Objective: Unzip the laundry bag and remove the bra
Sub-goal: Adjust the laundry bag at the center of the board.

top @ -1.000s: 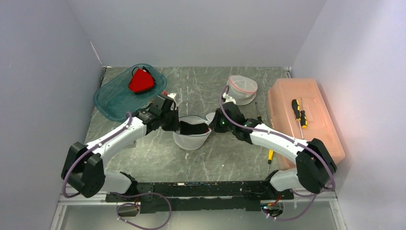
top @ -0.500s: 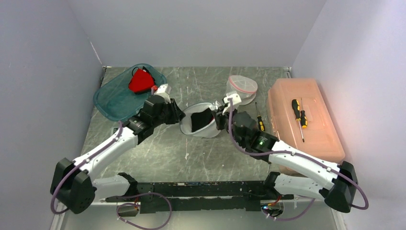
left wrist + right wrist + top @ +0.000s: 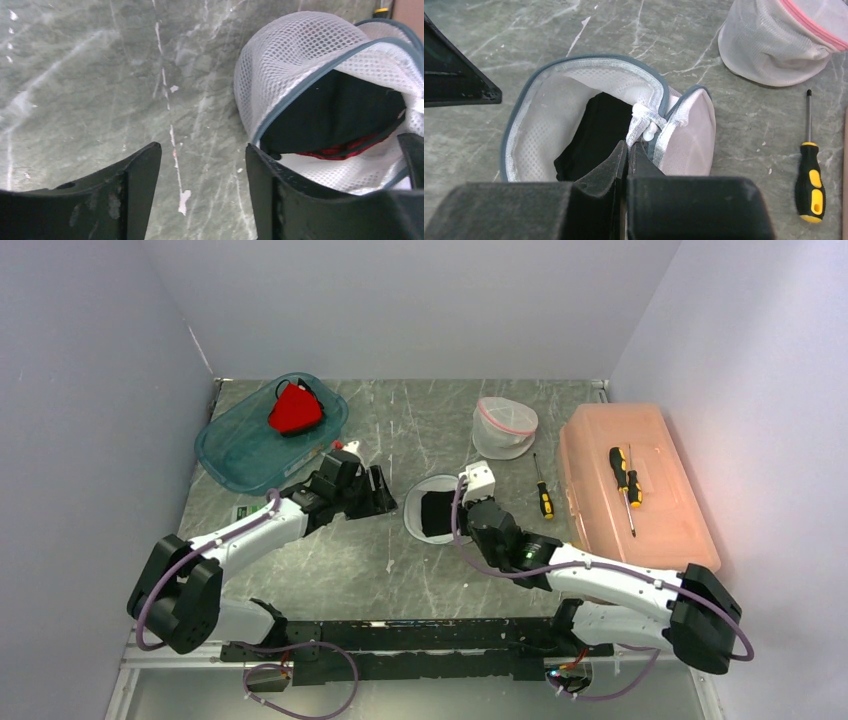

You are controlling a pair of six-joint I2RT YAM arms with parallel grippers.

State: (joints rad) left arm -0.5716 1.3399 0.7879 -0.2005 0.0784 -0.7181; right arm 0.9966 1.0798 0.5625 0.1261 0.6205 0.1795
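While the bag (image 3: 549, 110) lies open near the middle of the table (image 3: 400, 420), its grey zip undone and its mouth wide, the bra (image 3: 599, 130) sits inside it as a black bundle against the white mesh. The right gripper (image 3: 627, 147) has its fingers pressed together on the rim of the bag, at the white tab where the two ends of the zip tape meet, so it grips the bag and not the bra. From the right wrist camera the bra is just beyond these fingertips and a little to their left, down in the mouth. The left gripper (image 3: 202, 155) is spread wide and holds nothing. It hovers just beside the other side of the bag. In its own camera the bag and the bra are ahead and to the right of the gap between the fingers, and a thin red edge shows along the lower side of the bra. I cannot tell if one finger touches the mesh. Further back a second mesh bag (image 3: 505, 427) with a pink zip stands near a screwdriver (image 3: 541, 490). An orange box (image 3: 650, 510) at the right carries another screwdriver (image 3: 627, 475), and a teal tray (image 3: 240, 450) at the back left holds a red cloth (image 3: 295, 408).
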